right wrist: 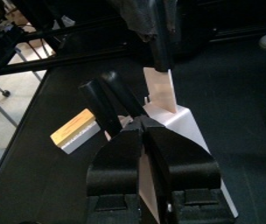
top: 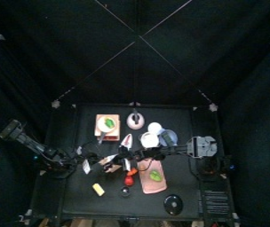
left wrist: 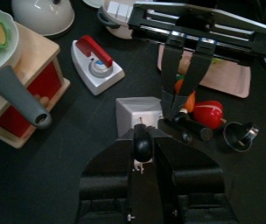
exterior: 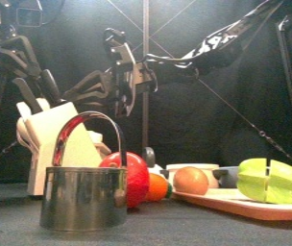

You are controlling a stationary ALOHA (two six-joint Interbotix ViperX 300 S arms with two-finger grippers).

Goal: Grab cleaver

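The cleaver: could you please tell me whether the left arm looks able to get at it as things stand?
Probably yes: the left gripper sits closed on the dark handle of the cleaver, with nothing between; the right gripper holds the white block lower down.

You've got black curtains (top: 54, 44) all round, black table (top: 72, 120) centred, pale floor (right wrist: 10, 105) showing past it.

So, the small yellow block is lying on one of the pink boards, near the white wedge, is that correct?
Not quite. The small yellow block lies on the bare black table, not on a pink board. It is indeed near the white wedge. The right wrist view shows this most plainly, and the top view agrees.
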